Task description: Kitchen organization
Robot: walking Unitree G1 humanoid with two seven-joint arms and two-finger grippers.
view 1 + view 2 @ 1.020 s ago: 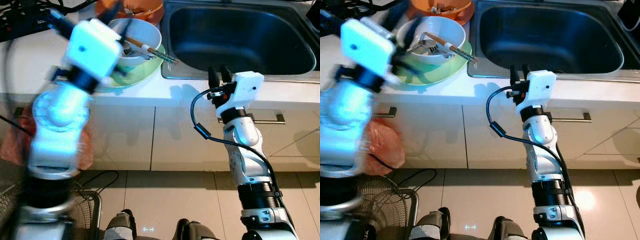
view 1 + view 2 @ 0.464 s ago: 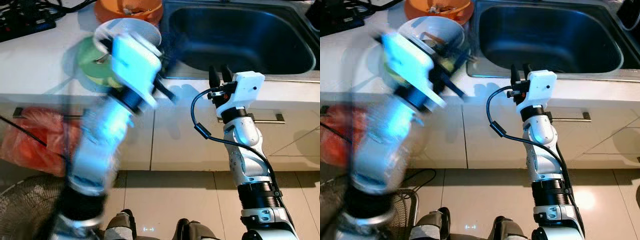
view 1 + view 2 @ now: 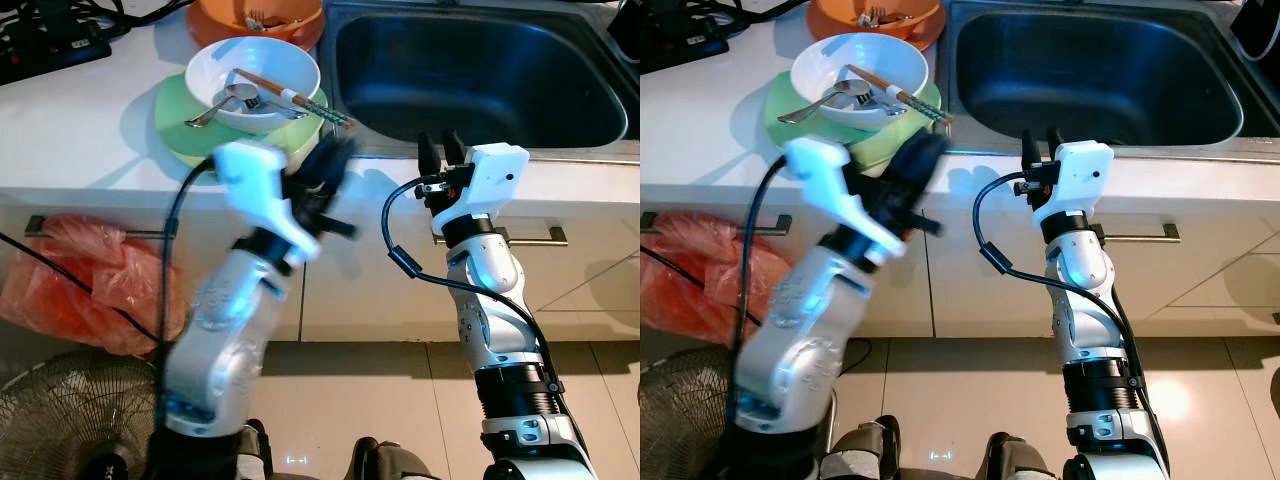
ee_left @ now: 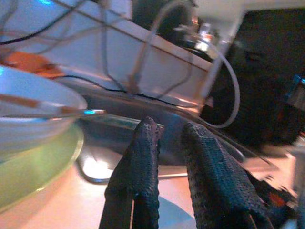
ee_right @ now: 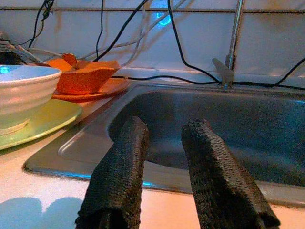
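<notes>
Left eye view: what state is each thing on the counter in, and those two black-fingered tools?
White bowl: upright on the green plate, holding chopsticks and a spoon.
Green plate: flat on the counter, under the bowl.
Orange bowl: upright, with utensils inside.
Sink: looks empty and dry.
Left tool: blurred, at the counter edge, fingers narrowly apart, empty.
Right tool: at the sink's front rim, open, empty.

Light: bright, even, from overhead.
Blur: moving silver left arm (image 3: 250, 300) smeared.
Shadows: soft on white tabletop (image 3: 90, 120).
Glare: glossy tiled floor (image 3: 1170, 400).
</notes>
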